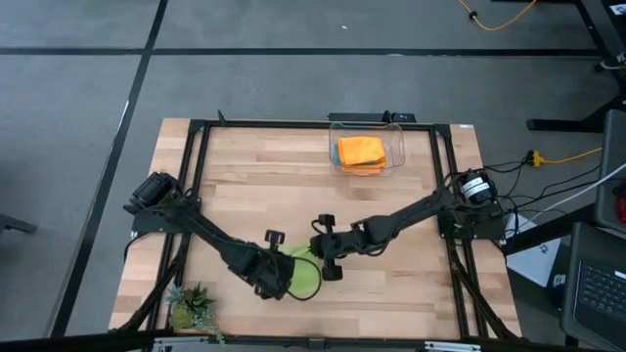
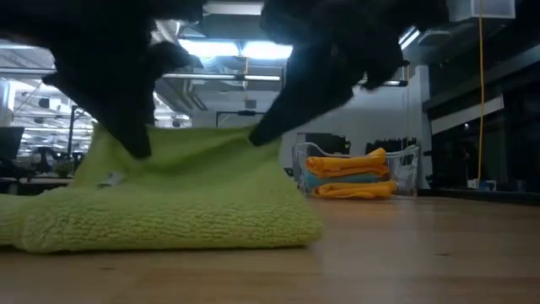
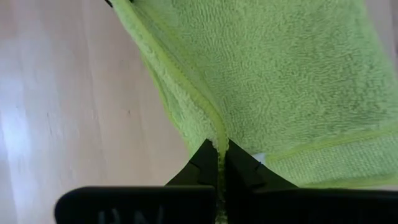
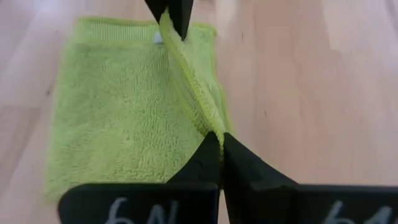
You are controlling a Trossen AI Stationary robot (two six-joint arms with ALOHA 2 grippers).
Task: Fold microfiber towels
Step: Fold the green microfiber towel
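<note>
Left gripper: fingers pinching hem of lime green towel, near front of surface. Right gripper: fingers pinching same hem, other end. Towel light, soft, floppy; best held at corners. Folded towels in clear bin, far edge, near middle.

open-plan lab: ceiling striplights, floor cables

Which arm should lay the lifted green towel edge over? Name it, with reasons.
Neither alone, as I judge it. Left gripper and right gripper are each shut on the same raised edge of the green towel, one at each end, so both should carry it across together.
</note>
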